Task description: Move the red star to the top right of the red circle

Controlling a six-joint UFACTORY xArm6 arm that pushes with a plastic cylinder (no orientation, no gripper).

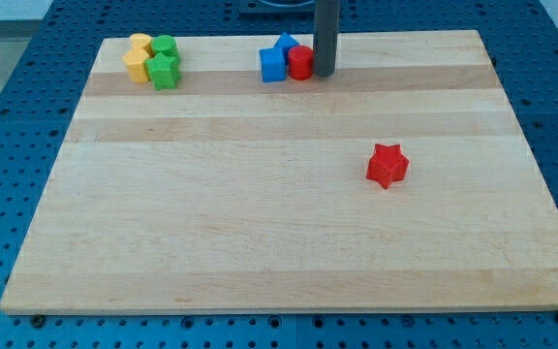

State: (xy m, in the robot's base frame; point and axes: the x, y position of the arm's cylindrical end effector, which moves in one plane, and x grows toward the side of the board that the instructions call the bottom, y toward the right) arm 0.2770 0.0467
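**newbie_op:** ok what am I looking at here, going left to right?

**rod_wrangler:** Far left at the view's top of the worktop (260, 242) you've got a yellow block (139, 60) clump touching a green block (164, 70) pair, shapes hard to call. Ignore those. Middle top: a blue block (273, 64) with another blue piece behind it, and the red circle (300, 62) touching its right side. Your tool is just a rod, nothing to open or clench, and it's holding nothing; my tip (325, 74) sits right beside the red circle's right edge.

**newbie_op:** and the red star (387, 165)?

**rod_wrangler:** Well apart from everything, lower and to the view's right of the tip, alone on bare wood. That's the bit that matters: the star lies down-right of your tool, and its goal is up near where the tip is now. So I'd guess you need to swing round to the star's bottom-right side first, then shove it up-left. Watch you don't clip the circle leaving.
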